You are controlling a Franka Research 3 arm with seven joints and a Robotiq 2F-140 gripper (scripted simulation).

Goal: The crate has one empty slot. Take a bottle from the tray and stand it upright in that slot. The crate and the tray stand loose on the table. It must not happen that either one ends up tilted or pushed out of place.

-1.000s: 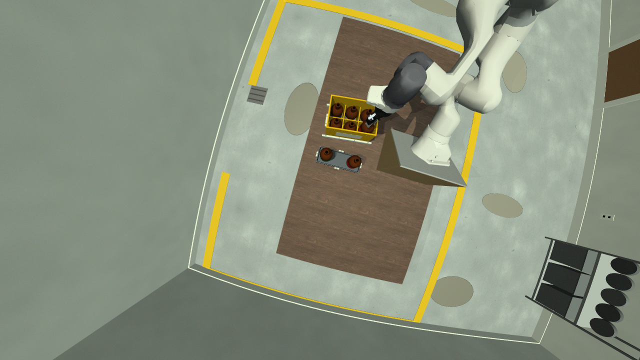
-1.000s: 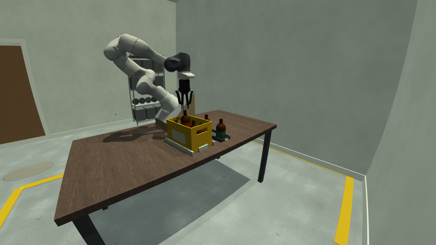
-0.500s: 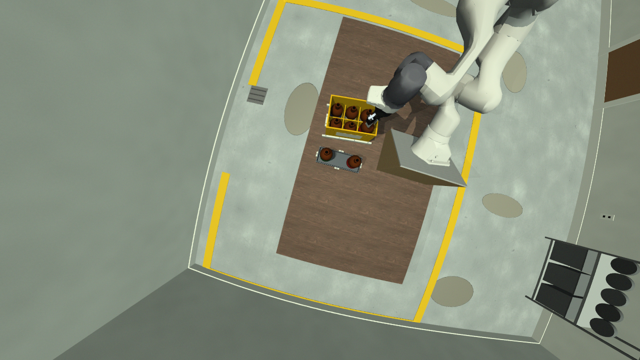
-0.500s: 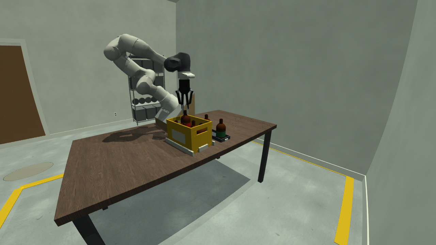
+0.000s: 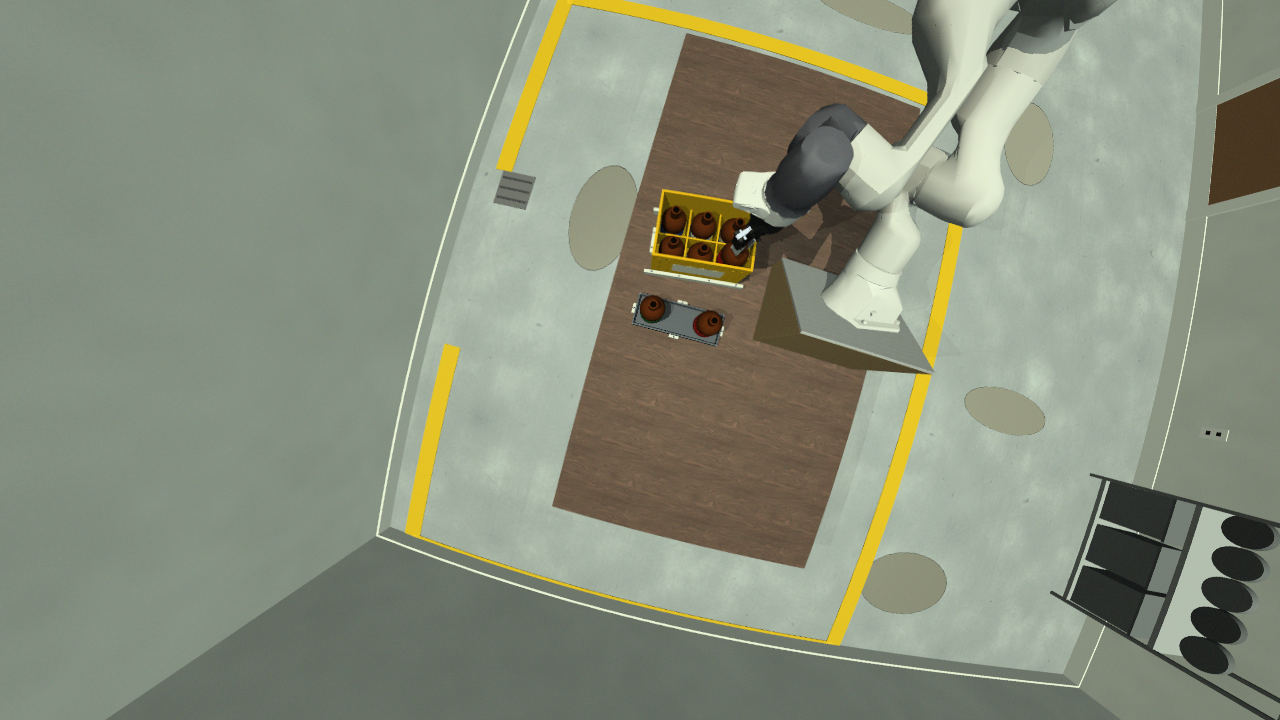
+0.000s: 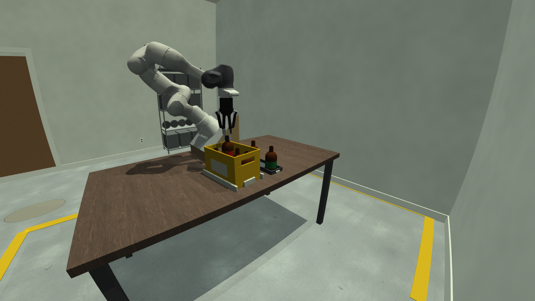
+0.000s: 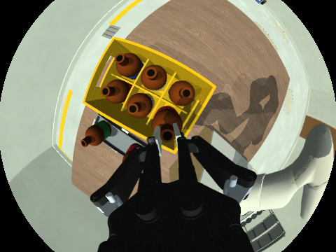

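Note:
A yellow crate (image 5: 701,240) stands on the brown table, with brown bottles in its slots. My gripper (image 7: 166,131) is shut on the neck of a brown bottle with a red label (image 7: 166,122). This bottle stands upright, partly down in the crate's corner slot nearest the arm, and rises above its neighbours (image 6: 227,146). The grey tray (image 5: 678,317) lies beside the crate. It holds one bottle with a green label (image 6: 271,157) and one with a red label (image 5: 708,323).
A tan box (image 5: 832,317) carries the arm's base at the table's edge, close to the crate. A shelf rack (image 6: 175,112) stands behind the arm by the wall.

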